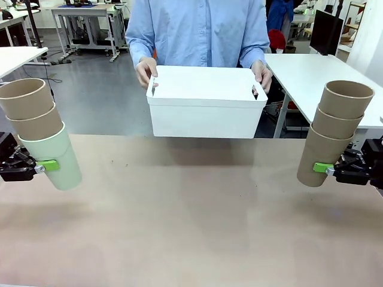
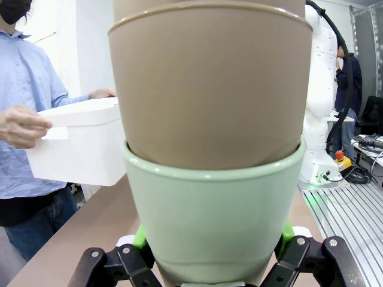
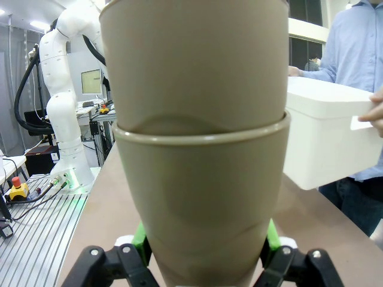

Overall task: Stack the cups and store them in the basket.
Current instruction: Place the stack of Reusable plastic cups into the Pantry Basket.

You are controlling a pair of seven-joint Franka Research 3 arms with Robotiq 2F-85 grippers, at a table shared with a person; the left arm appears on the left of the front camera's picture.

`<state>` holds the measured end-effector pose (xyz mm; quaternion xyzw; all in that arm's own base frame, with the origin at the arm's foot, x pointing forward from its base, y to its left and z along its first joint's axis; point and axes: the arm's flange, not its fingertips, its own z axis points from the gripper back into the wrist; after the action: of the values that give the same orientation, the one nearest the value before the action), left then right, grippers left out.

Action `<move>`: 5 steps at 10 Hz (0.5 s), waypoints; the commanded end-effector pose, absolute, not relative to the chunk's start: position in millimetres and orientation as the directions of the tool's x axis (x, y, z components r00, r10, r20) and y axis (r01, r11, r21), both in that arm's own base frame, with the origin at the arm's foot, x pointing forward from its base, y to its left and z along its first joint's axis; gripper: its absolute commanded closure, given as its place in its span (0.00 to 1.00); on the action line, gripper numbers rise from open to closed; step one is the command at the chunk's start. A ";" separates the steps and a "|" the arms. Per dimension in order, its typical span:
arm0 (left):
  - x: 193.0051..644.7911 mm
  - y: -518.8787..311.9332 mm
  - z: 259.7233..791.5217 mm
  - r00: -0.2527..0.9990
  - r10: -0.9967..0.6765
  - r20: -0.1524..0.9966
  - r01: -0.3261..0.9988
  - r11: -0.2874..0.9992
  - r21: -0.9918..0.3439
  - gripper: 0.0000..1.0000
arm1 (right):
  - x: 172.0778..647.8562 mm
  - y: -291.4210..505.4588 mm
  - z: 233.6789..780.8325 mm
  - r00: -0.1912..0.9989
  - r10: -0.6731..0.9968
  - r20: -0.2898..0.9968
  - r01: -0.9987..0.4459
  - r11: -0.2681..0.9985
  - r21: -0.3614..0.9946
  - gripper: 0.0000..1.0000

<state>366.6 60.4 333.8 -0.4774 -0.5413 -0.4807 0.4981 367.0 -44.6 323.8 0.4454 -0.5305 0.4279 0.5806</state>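
Behind tan table and basket, desks

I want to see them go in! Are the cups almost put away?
Stacking looks mostly done: two stacks of three. In hand: the left jaws grip the mint-bottomed stack, the right jaws the all-tan stack. Left: maybe joining them, then putting them into the white basket a person holds across the table.

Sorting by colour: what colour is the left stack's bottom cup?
The bottom cup is pale mint green; clearest in left wrist view.
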 end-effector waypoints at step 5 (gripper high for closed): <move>365.0 60.0 336.5 -0.061 0.045 0.997 0.995 0.079 0.057 0.12 | 366.1 -46.4 327.5 0.062 0.031 0.998 -0.970 0.236 0.053 0.15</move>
<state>366.6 60.4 333.8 -0.4774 -0.5413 -0.4807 0.4981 367.0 -44.6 323.8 0.4454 -0.5305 0.4279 0.5806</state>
